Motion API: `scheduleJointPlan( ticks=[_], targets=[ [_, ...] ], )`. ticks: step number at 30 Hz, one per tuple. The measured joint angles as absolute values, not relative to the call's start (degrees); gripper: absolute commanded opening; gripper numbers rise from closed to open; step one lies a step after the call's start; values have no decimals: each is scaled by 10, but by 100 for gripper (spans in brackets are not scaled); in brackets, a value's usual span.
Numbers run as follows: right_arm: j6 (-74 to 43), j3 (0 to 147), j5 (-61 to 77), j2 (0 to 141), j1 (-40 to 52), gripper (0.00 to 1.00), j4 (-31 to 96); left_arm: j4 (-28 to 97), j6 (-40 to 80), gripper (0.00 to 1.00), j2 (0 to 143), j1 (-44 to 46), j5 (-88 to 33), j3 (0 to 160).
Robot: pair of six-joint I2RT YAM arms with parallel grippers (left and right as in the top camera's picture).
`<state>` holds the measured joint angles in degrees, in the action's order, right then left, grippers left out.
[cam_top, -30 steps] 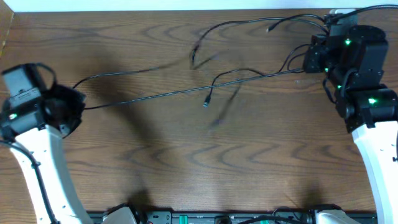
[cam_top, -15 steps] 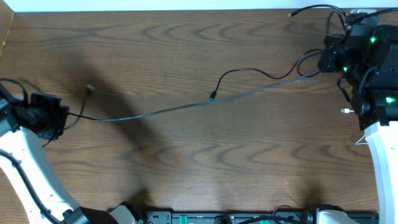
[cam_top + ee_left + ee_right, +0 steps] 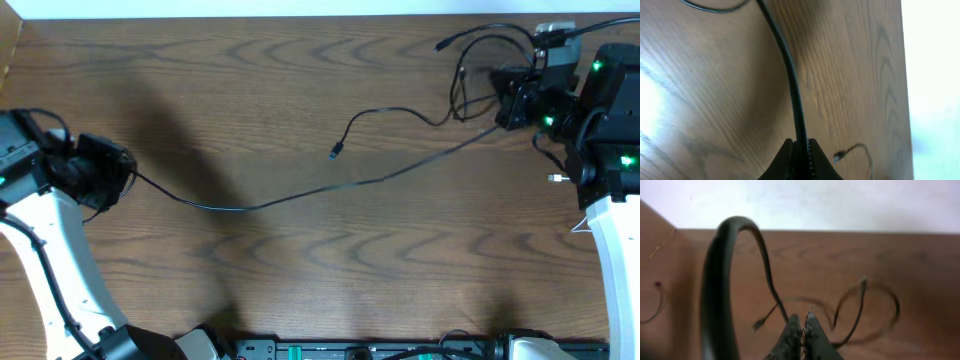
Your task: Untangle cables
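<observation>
Though stretched over almost the whole wooden desk [image 3: 300,290], drawn in a slack curve between the two arms: the long black cable [image 3: 300,198]. Thin, light and fully limp, so no resistance to expect, only a risk of slipping through a weak grip or of dragging the neighbours along.

Held at its left end by the left fingers [image 3: 799,152], pressed together on the cord with no gap to see in the wrist view. At the far right, near the back edge, mixed with the other cords in a bundle of loops [image 3: 470,80], just beside the right fingers [image 3: 801,325]. Nearly closed as well, with a thin cord running into the tips, most likely this same long cable, though not fully sure from the blurred view.

Coming out of that bundle toward the middle of the desk, a shorter black cable [image 3: 390,113], ending free in a small plug [image 3: 335,152].

Better to take hold on the bare cord a little behind a plug, not on the plug itself: hard, small, easy to snag in a loop. Gentle, slow pulls only.
</observation>
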<state>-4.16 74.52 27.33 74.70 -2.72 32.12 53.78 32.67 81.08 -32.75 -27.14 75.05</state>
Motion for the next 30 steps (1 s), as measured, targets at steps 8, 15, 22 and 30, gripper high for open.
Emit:
scheduleJointPlan(
  ticks=[8,15,22,30],
  targets=[
    [-17,745,298,747,-24,77,370,538,304,8,811,-302,-271,750],
    [-8,745,284,747,-24,79,383,539,295,7,811,-302,-271,750],
    [-7,745,237,781,-24,74,426,558,295,7,811,-302,-237,750],
    [7,745,201,871,-14,68,548,562,295,8,811,-281,-222,750]
  ],
)
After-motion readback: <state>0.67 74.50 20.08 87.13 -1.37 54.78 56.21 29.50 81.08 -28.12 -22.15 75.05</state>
